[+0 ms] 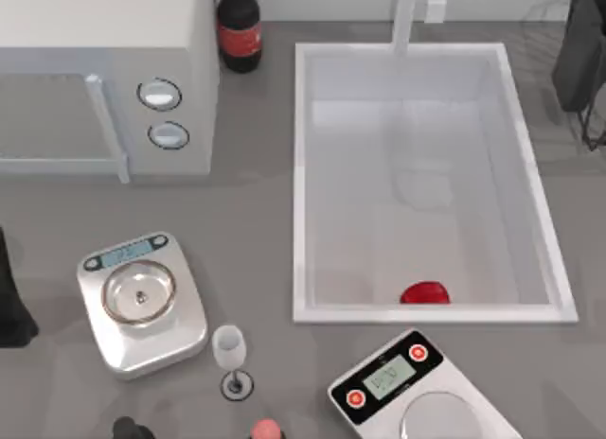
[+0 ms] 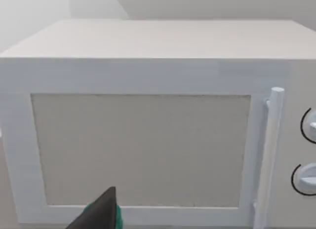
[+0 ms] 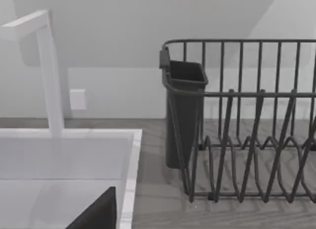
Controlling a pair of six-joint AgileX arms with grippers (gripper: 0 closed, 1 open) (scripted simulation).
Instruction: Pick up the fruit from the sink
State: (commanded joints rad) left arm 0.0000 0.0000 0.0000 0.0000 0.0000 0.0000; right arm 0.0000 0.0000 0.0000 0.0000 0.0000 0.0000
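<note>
Against the sink's [image 1: 301, 174] near wall lies the fruit [image 1: 424, 293].

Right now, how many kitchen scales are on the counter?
2. One silver scale sits left of the sink, beside the wine glass. The other scale lies just below the sink's near rim, partly cut off by the top view's edge.

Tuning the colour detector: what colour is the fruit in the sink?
Glossy bright red. The fruit shows best in the top view, against the white sink.
</note>
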